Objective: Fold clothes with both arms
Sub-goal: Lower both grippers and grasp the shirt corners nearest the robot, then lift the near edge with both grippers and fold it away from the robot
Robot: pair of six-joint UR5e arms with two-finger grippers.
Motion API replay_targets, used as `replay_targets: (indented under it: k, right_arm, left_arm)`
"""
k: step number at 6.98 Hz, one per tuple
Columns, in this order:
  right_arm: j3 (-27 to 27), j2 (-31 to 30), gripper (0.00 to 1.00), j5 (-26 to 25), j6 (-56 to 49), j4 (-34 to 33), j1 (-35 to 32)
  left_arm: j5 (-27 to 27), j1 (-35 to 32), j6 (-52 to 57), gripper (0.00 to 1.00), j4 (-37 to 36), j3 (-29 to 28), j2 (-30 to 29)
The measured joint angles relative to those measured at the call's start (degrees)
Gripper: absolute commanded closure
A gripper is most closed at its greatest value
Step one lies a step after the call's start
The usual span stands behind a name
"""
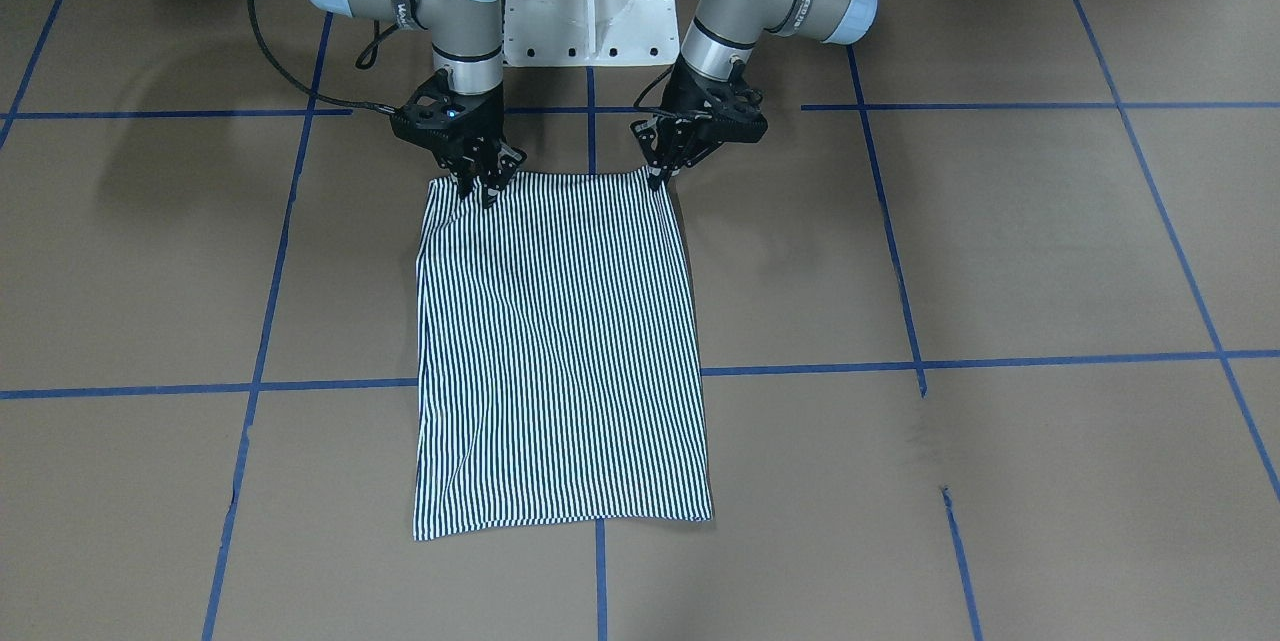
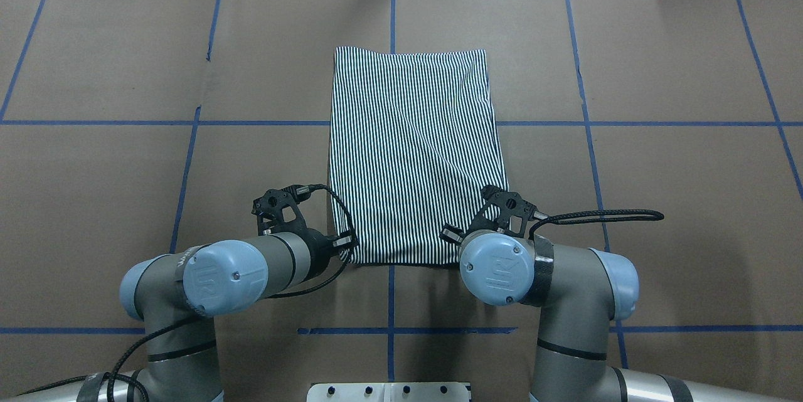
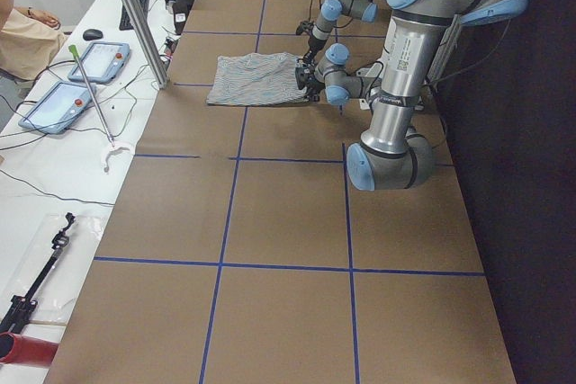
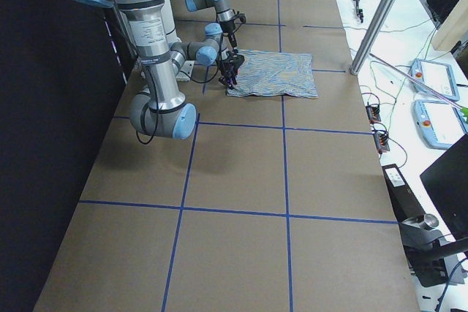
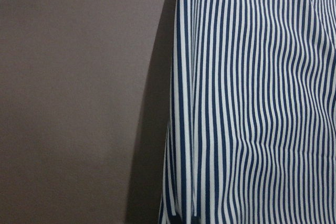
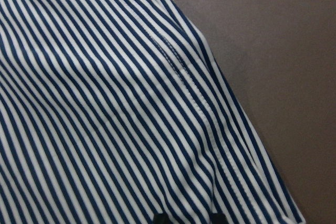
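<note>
Front-facing view: striped shirt (image 1: 560,341) lies as a flat, folded rectangle in the middle of the table (image 1: 1000,251), with one short edge toward the robot. At that edge's corners, the right gripper (image 1: 478,189) is still partly open and the left gripper (image 1: 659,177) looks pinched shut on the cloth.

Risks:
- The pinch may catch only the top layer. The lower layers would stay down and the fold would open.
- An uneven lift between the arms would skew it, so the edge lands crooked.
- The bite is right at the corner tips and could slip out mid-carry.
- The far edge is free and may drag.

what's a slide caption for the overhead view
Left hand pinches one near corner of a folded striped shirt; right hand is partly open at the other.
</note>
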State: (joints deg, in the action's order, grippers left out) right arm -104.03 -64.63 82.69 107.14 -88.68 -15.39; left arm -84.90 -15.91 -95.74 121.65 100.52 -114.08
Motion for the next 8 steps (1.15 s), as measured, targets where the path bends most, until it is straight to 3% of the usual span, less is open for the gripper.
replay_targets:
  k: [8]
  right_arm:
    - [-0.9, 1.6, 1.00, -1.1, -0.2, -0.8, -0.1]
  left_arm:
    - [-0.3, -0.2, 0.1, 1.00, -0.3, 1.7, 0.0]
